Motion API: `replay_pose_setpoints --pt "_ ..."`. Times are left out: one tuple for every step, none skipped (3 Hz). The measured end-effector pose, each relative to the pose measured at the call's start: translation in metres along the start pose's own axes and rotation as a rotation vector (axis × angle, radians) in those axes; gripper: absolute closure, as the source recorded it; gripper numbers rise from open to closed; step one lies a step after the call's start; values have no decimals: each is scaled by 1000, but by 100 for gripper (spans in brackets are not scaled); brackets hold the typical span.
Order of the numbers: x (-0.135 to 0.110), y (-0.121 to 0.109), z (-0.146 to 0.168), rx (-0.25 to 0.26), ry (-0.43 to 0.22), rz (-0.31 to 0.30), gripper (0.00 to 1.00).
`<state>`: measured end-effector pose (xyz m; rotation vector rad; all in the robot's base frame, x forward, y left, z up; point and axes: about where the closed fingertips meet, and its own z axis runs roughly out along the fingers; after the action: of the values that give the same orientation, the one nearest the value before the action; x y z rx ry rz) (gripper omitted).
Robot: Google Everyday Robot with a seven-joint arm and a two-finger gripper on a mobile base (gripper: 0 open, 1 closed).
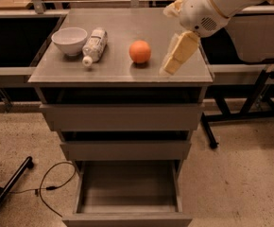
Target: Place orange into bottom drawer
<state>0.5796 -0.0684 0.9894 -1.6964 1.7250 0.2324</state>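
The orange point(140, 51) sits on the grey cabinet top point(127, 27), right of the middle. My gripper point(177, 56) hangs over the top's right part, just right of the orange and apart from it, angled down to the left. The orange is not in it. The bottom drawer point(127, 219) is pulled out at the foot of the cabinet, and its grey interior shows nothing inside.
A white bowl point(69, 40) and a plastic bottle point(94, 45) lying on its side are at the left of the top. The two upper drawers point(123, 117) are pushed in. A black cable point(52, 186) lies on the floor at the left. A black table leg point(241, 112) stands at the right.
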Motion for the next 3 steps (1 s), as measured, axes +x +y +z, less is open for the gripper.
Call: replay_pose_setpoints --pt "-8 -11 19 -10 -43 15 0" --pt "-13 -28 39 -3 -68 58 0" --pt "2 -50 57 57 -84 179 0"
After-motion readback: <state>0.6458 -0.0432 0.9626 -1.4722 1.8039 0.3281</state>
